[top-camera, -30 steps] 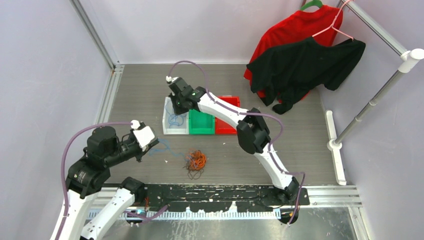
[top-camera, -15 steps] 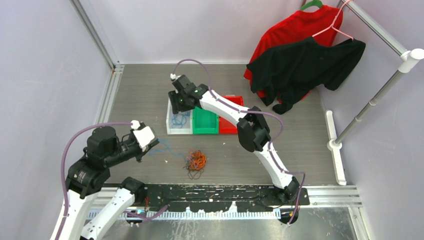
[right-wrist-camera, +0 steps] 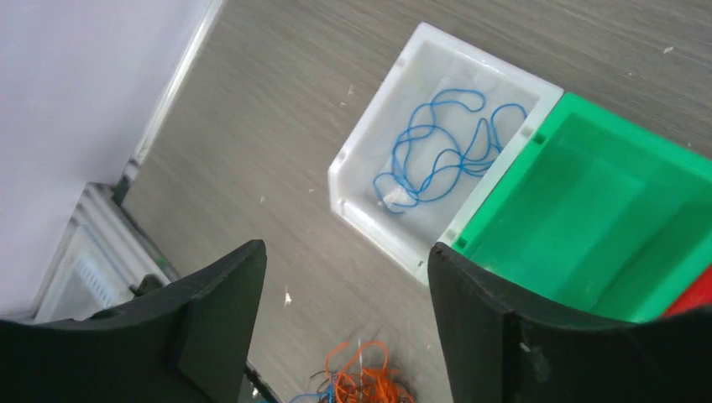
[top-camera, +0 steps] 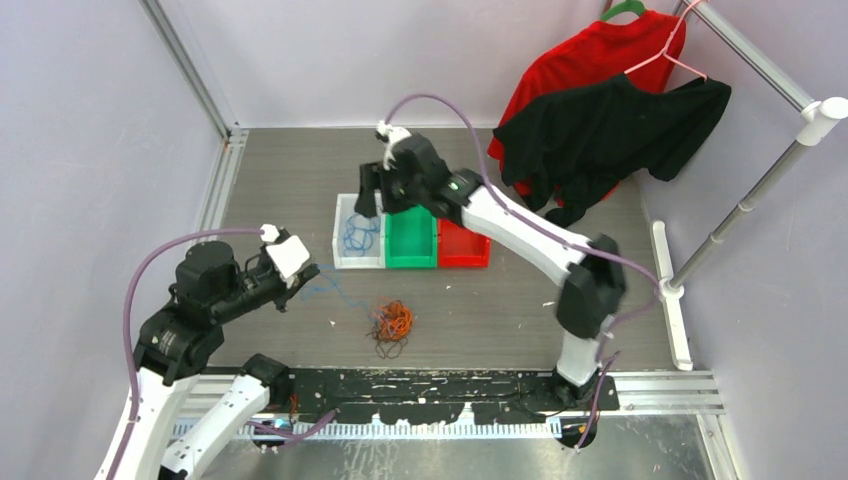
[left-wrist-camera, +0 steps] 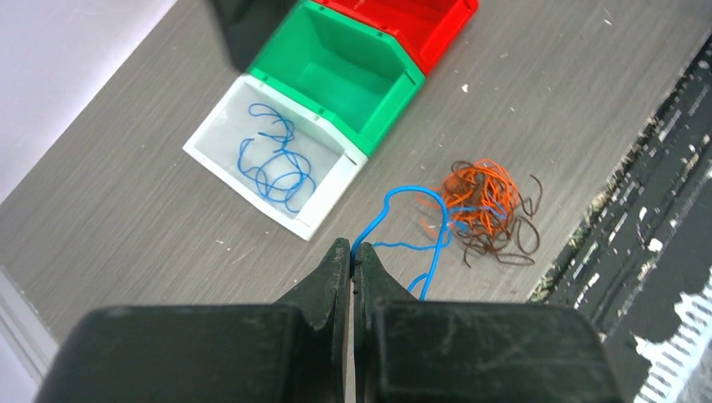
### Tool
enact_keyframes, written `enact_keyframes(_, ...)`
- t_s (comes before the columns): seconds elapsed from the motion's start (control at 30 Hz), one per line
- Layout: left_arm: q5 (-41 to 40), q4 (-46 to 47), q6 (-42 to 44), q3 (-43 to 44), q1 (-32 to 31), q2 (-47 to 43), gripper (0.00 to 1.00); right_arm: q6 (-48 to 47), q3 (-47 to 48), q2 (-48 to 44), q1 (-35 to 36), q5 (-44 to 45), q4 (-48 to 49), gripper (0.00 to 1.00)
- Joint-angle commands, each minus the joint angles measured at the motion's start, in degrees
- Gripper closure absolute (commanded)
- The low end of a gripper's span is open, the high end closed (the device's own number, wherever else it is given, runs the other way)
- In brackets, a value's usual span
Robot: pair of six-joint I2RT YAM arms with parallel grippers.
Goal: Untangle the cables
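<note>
A tangle of orange and dark brown cables (top-camera: pixel 392 323) lies on the table in front of the bins. One blue cable (left-wrist-camera: pixel 403 227) runs from that tangle (left-wrist-camera: pixel 487 210) up to my left gripper (left-wrist-camera: pixel 353 249), which is shut on its end, high over the table left of the pile. More blue cables (right-wrist-camera: pixel 437 151) lie loose in the white bin (top-camera: pixel 341 232). My right gripper (right-wrist-camera: pixel 346 252) hangs open and empty above the white bin's far edge (top-camera: pixel 368 195).
A green bin (top-camera: pixel 411 240) and a red bin (top-camera: pixel 463 245) stand in a row right of the white one. Red and black shirts (top-camera: pixel 600 120) hang on a rack at the back right. A metal rail (top-camera: pixel 215 190) borders the table's left side.
My right gripper has opened, risen out of the white bin and swung right and back. Blue cable stays in the bin. The left gripper has barely shifted, still pinching the blue cable.
</note>
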Motion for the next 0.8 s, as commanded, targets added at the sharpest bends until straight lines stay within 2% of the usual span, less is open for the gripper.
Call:
enact_keyframes(0.0,-4.89,7.83,-4.59,3.22,-0.07,3.69,1.0,2.79,-23.74,-19.5,1.54,-4.34,20.84,0.22)
enact_keyframes(0.1,-6.55,9.56,-6.52,4.85,-0.07,6.48,1.0,-1.17,-42.39,-31.12,7.2,-1.31,33.36,0.17)
enact_keyframes(0.17,-5.73,10.07,-7.29,6.23,-0.07,7.77,1.0,-3.77,-46.27,-33.58,10.61,-0.2,35.55,0.15)
enact_keyframes(0.43,-0.9,7.17,-8.49,13.78,-0.09,11.19,1.0,-7.18,-40.69,-25.91,16.12,2.78,34.45,0.14)
enact_keyframes(0.63,3.82,3.12,-8.31,19.57,-0.07,12.11,1.0,-6.77,-36.34,-18.83,16.36,10.68,35.8,0.22)
enact_keyframes(0.77,6.49,1.48,-8.16,21.26,-0.04,11.6,1.0,-5.72,-36.44,-16.65,16.36,10.58,37.17,0.29)
